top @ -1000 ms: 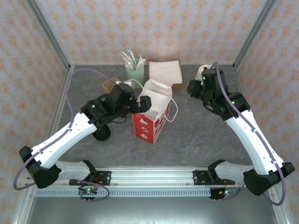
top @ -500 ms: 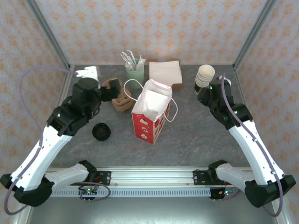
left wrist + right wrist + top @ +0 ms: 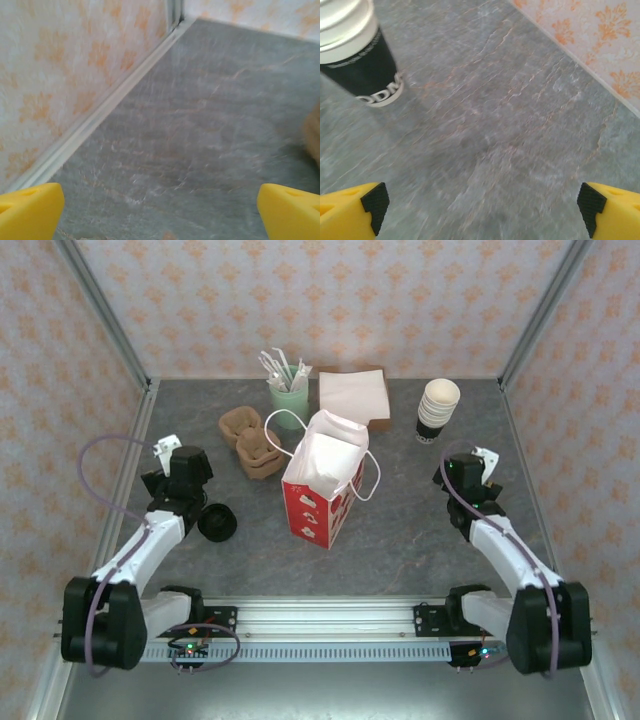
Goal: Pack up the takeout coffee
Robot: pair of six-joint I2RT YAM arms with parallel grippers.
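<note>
Judging by how things lie, the packing is not done. The takeout coffee (image 3: 217, 523) stands on the table (image 3: 420, 530) to the left of the paper bag (image 3: 325, 480) and a little nearer to me, apart from it, with its black lid showing. The bag stands upright in the middle with its mouth open. I see only white lining in it and cannot see down to its bottom. What is left, I judge, is the whole of it: take hold of the cup, carry it over the bag and lower it in upright.

My left arm is folded low, left of the bag and just beside the coffee, with its wrist pointing at the far left wall. My left gripper (image 3: 160, 212) is spread wide with nothing but bare table between its yellow fingertips.

My right arm is folded the same way, well right of the bag. My right gripper (image 3: 482, 210) is also spread wide and holds nothing. It looks toward the stack of paper cups (image 3: 438, 407) behind the bag to the right.
</note>
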